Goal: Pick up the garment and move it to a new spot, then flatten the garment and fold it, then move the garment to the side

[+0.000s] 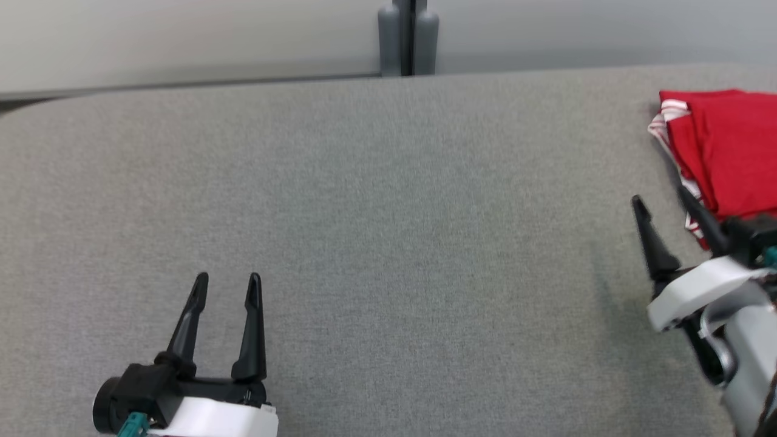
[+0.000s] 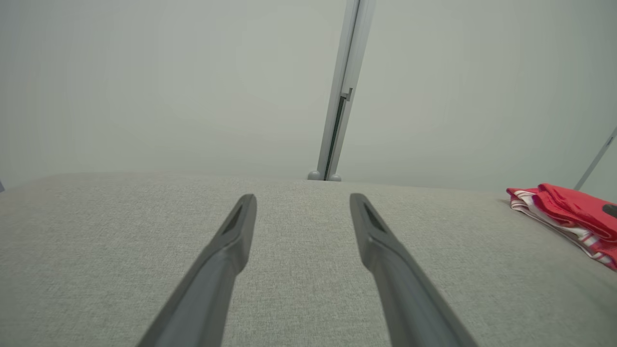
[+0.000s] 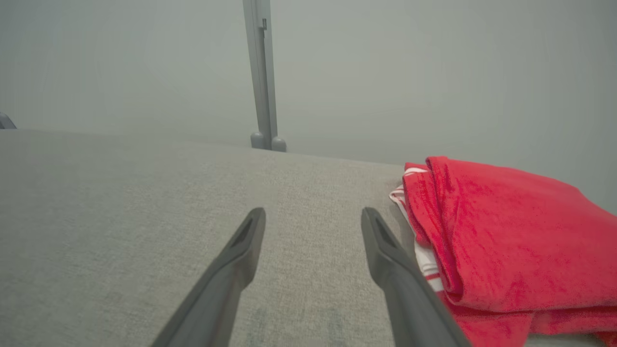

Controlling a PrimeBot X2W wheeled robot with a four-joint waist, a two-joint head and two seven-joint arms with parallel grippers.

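The garment (image 1: pixel 728 152) is red with a red-and-white striped edge and lies folded at the far right of the grey table (image 1: pixel 388 212). It also lies at the right in the left wrist view, garment (image 2: pixel 569 217), and in the right wrist view, garment (image 3: pixel 501 241). My right gripper (image 1: pixel 661 200) stands open just left of it, nothing between its fingers, the right finger close beside the cloth's striped edge. Low on the left, my left gripper (image 1: pixel 227 280) is open and empty over bare table.
A grey post (image 1: pixel 408 36) rises behind the table's far edge, in front of a pale wall. The table's cloth-covered top stretches wide between the two grippers. Its left far corner is rounded.
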